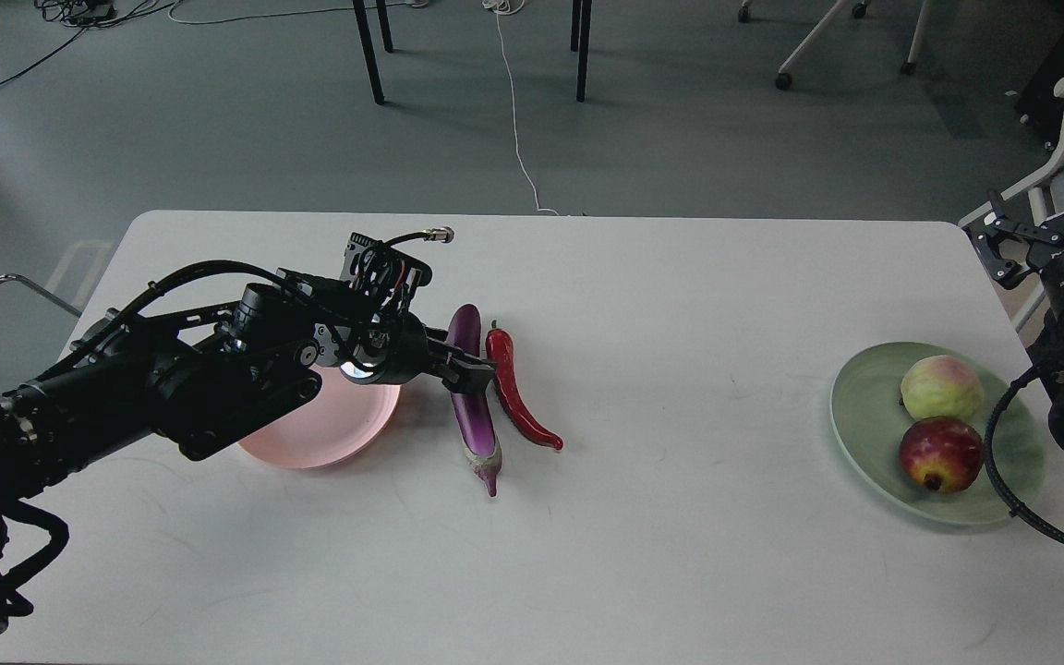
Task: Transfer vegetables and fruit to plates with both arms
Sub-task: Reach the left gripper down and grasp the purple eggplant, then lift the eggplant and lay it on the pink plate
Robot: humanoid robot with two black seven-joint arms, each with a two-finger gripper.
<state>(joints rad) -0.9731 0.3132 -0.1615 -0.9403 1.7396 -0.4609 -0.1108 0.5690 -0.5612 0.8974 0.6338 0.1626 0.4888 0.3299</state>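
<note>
1. Your pink plate (310, 441) sits just left of the eggplant (474, 406), half hidden under your left arm (172, 379).
2. Left gripper (469, 368) reaches across the eggplant's upper half. The fingers look to be on or around it, but they're dark against the purple and you can't really tell how far apart they are or whether they're clamped.
3. The eggplant lies on the white table (680, 305) with its long axis running near to far, pale stem end toward you, rounded tip away.
4. The chili pepper (515, 388) lies just right of the eggplant, roughly parallel, stem away, tip curving right.
5. Well right of the eggplant, the green plate (864, 416) holds the pale green fruit (941, 388) and the dark red fruit (940, 453).
6. Right gripper (1003, 245) hangs by the table's far right corner, beyond that plate, fingers spread and holding nothing.
</note>
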